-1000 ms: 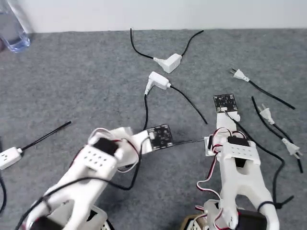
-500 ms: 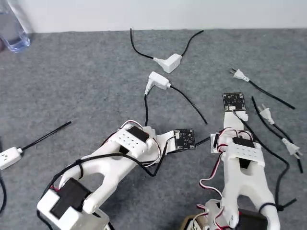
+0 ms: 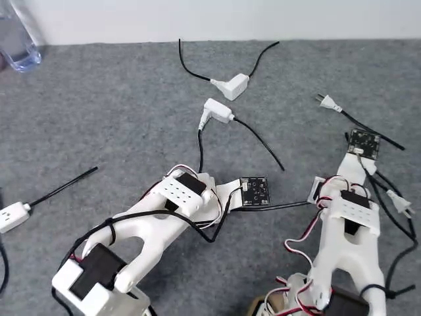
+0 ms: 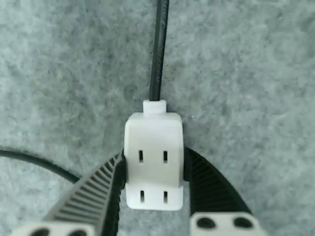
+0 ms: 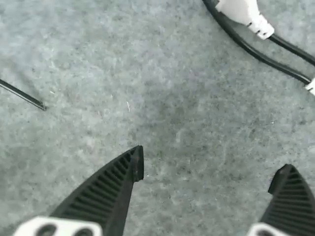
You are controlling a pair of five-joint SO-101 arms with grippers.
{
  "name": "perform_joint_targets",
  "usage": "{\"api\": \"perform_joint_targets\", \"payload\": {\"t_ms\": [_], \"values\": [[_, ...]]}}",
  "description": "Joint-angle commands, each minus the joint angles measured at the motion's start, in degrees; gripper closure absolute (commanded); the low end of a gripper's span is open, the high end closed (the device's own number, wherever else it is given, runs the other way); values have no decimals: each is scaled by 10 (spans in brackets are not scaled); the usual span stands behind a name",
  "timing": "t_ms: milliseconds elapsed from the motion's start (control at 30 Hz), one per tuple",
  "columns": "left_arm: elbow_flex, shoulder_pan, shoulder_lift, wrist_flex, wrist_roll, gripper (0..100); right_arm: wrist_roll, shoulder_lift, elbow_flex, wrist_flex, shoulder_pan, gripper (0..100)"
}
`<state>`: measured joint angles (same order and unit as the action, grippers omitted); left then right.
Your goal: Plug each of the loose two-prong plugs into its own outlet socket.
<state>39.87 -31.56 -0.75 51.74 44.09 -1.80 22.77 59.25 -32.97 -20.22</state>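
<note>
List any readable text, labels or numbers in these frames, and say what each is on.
No text can be read.
Outlet socket: bare white face with slots only, no print.
Circuit boards on the wrists: markings too small to read.

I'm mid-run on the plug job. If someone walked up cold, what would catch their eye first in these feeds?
Probably the left gripper, clamped on a white outlet socket whose black cord leads off across the grey carpet. Next comes the right gripper, wide open above bare carpet, with a loose plug lying just beyond it.
</note>
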Motion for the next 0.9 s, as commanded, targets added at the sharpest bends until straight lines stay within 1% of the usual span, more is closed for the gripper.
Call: {"api": "perform_joint_targets", "payload": {"t_ms": [0,67,233,367,467,667,867], "values": [[-20,-5,4,9,-5,983,-7,15,-32,9,7,608],[-20,-3,4,18,-7,951,-7,15,-32,9,7,608],[-22,-1,4,33,-7,821,-7,15,-32,10,7,608],[-63,-1,4,55,-7,756,-7,14,-32,10,7,608],[-114,-5,4,107,-7,739,-7,14,-32,10,7,608],[-241,-1,4,218,-7,739,-7,14,-32,10,7,608],[-399,5,5,353,-18,742,-7,14,-32,11,7,608]]}}
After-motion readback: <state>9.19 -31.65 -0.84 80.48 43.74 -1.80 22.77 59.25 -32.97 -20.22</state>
